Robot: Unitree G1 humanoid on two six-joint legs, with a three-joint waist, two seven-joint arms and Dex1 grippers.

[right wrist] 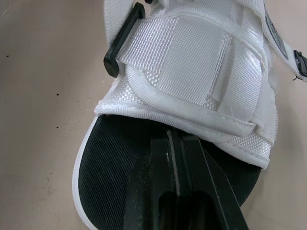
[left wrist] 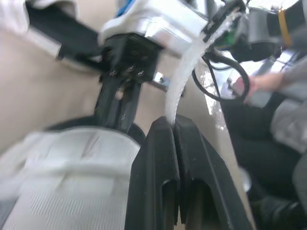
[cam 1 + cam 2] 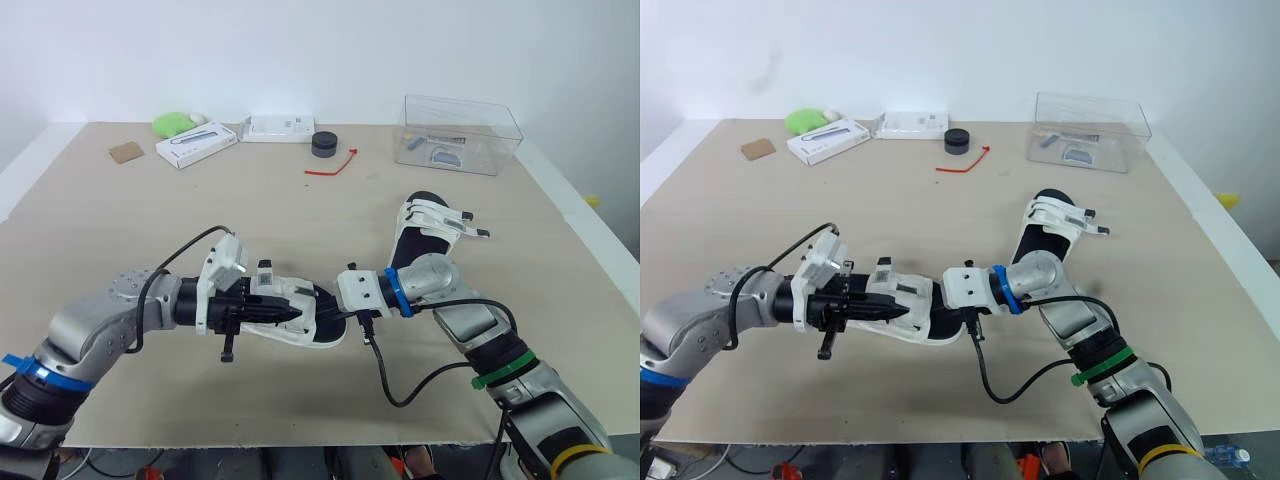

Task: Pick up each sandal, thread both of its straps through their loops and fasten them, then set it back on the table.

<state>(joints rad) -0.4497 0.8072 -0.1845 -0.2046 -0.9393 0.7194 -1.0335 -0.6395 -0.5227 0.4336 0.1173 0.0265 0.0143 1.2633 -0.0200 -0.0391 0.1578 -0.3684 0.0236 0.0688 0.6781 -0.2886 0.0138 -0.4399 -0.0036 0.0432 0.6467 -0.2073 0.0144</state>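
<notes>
My left gripper (image 2: 173, 122) is clenched on a white strap (image 2: 186, 79), which rises straight out from between the fingertips. The rest of that sandal (image 1: 192, 72) lies just beyond them at the front of the table (image 3: 300, 215); I cannot tell whether it is lifted. My right gripper (image 1: 175, 138) meets the same sandal from the opposite end. Its fingers are pressed together over the black footbed, tips at the edge of the white band, and I cannot tell whether they pinch anything. The two sets of jaws face each other with the sandal between them. The second sandal (image 3: 428, 225) rests behind my right wrist, strap ends sticking out sideways, well apart from both jaws.
</notes>
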